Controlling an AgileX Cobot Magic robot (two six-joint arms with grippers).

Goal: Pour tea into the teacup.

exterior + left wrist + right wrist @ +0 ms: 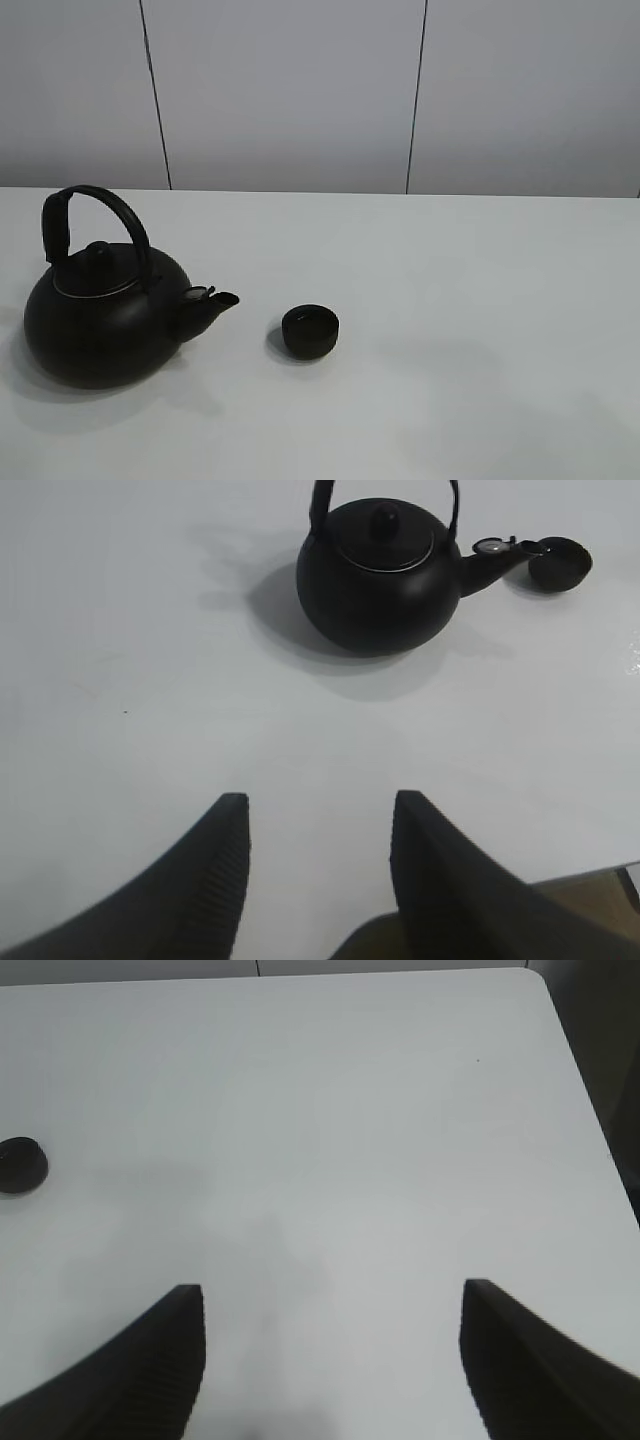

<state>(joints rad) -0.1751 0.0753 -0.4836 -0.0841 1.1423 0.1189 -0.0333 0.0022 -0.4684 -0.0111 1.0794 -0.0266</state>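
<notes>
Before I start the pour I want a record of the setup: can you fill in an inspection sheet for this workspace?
Surface: white table, bare and dry-looking, faint shadows only.
Job's things: kettle upright at left, lid on, handle raised, spout toward the teacup; the teacup stands upright just right of the spout, apart from it. Its contents cannot be told.
Clutter: nothing seen.
Grippers: left gripper open, empty, well short of the kettle; right gripper open, empty, over bare table, teacup off to one side.
Cables: nothing seen.
Surroundings: plain grey wall panels with two dark seams behind the table; table's rounded corner shows in the right wrist view.
</notes>
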